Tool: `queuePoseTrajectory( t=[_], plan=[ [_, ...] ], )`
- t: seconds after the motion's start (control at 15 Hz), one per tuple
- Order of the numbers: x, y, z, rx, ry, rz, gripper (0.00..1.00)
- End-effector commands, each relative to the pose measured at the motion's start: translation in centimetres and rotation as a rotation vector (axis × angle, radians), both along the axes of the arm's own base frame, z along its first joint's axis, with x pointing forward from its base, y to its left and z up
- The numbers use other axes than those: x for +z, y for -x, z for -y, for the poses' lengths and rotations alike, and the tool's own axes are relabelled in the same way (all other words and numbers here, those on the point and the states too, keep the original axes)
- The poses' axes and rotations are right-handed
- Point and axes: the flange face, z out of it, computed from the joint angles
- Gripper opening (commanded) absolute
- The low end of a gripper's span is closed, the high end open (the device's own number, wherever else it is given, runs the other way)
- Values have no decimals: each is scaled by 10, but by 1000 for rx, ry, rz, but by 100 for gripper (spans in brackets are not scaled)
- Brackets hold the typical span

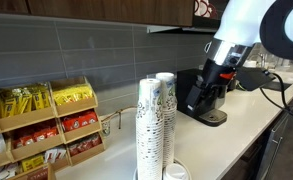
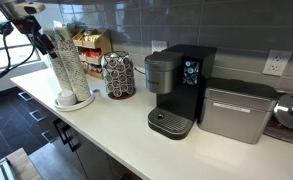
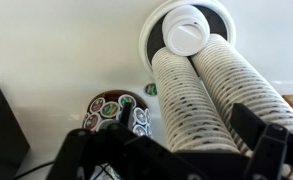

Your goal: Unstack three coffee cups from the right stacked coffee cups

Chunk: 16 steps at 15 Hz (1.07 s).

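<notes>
Two tall columns of nested speckled paper cups stand side by side on a white round plate (image 3: 146,35), and show in both exterior views. The right stacked coffee cups (image 2: 78,65) are the column nearer the pod carousel, seen white in the wrist view (image 3: 191,100). The twin column (image 2: 56,65) shows beside it in the wrist view (image 3: 241,90). My gripper (image 3: 191,140) is open and empty, its fingers off to one side of the column tops. In an exterior view it hovers beside the tops (image 2: 38,38). A single white cup-like piece (image 3: 186,30) sits on the plate.
A pod carousel (image 2: 118,75) stands next to the plate and also shows in the wrist view (image 3: 116,108). A black coffee machine (image 2: 181,85) and a silver appliance (image 2: 236,110) stand further along. A snack rack (image 1: 46,125) is against the wall. The counter's front edge (image 2: 96,145) is near.
</notes>
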Motion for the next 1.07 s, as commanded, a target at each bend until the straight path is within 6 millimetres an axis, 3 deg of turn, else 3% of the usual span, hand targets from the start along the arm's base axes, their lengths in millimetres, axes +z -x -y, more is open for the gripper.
queuePoseTrajectory(
  t=[0.0,0.27,0.6,1.0],
  plan=[
    [35,5,-2,62,74,8,100],
    [64,10,-8,127,117,25,100],
    [99,15,-32,161,99,70,100],
    [126,16,-60,207,98,108,100]
  ],
)
